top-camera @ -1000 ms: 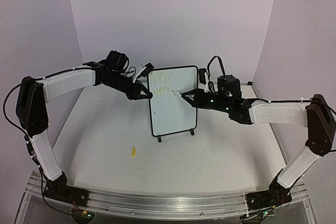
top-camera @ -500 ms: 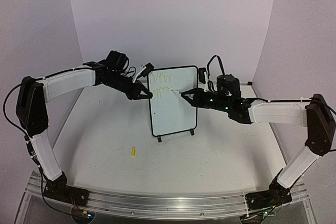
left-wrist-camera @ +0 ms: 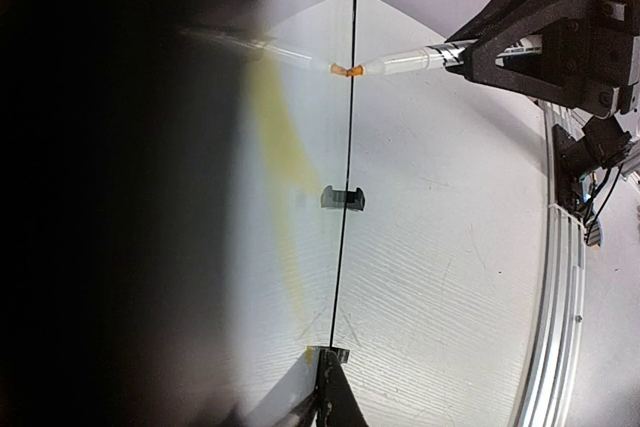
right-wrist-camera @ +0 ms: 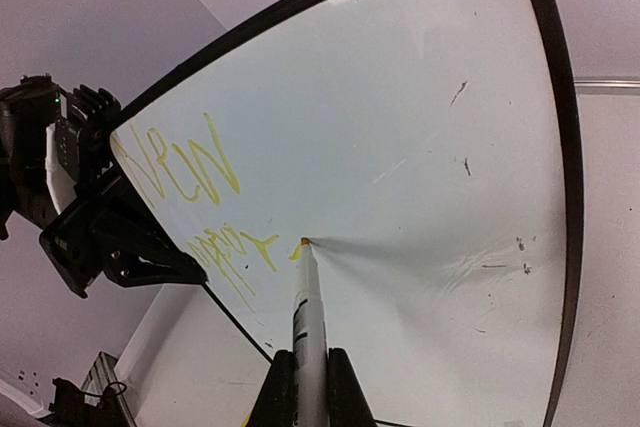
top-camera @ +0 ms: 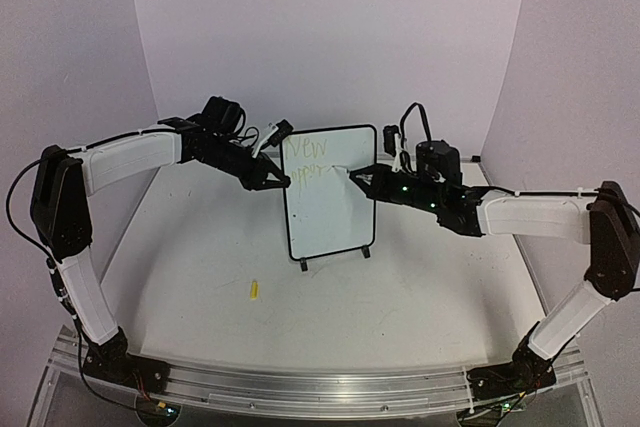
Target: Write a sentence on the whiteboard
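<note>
The whiteboard (top-camera: 330, 209) stands upright on its two black feet at the middle of the table. The sentence (top-camera: 307, 156) is two short lines of faint yellow-green writing at its top left, also in the right wrist view (right-wrist-camera: 190, 172). My left gripper (top-camera: 282, 183) is shut on the board's left edge; the left wrist view (left-wrist-camera: 332, 387) shows the board (left-wrist-camera: 300, 147) edge-on. My right gripper (top-camera: 362, 179) is shut on a slim white marker (right-wrist-camera: 308, 317). The marker's tip touches the board face just right of the second line.
A small yellow cap (top-camera: 254, 289) lies on the table in front of the board, to its left. The purple backdrop walls close in the table at the back and sides. The aluminium rail (top-camera: 320, 387) runs along the near edge.
My right gripper has moved the marker tip a little to the right along the second line. The left arm and the board have not moved.
</note>
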You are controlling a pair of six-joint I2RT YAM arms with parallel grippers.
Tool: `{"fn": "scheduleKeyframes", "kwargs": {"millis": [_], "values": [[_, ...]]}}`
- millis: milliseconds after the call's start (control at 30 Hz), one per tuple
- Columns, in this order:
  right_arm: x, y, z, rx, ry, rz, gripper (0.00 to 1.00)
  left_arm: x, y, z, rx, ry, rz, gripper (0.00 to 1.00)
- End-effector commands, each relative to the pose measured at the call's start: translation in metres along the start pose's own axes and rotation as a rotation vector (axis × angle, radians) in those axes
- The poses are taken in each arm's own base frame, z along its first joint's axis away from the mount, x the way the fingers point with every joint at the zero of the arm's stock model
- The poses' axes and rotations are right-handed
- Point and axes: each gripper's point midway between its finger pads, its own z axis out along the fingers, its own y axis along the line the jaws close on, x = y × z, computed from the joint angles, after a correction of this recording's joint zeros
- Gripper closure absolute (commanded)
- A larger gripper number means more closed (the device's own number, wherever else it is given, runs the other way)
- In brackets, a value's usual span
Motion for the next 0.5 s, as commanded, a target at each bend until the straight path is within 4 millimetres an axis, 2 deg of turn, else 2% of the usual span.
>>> {"fn": "scheduleKeyframes", "kwargs": {"millis": [0,267,467], "values": [[-0.017,-0.001,-0.009,0.024,-0.058,0.002,1.0,0.016,0.001,-0.008,-0.056,0.072,0.008,1.0],[-0.025,0.027,-0.02,-0.099,-0.062,-0.039,1.0,0.016,0.001,-0.008,-0.056,0.072,0.008,1.0],[-0.028,0.032,-0.011,-0.119,-0.057,-0.054,1.0,0.016,0.002,-0.008,-0.057,0.073,0.007,1.0]]}}
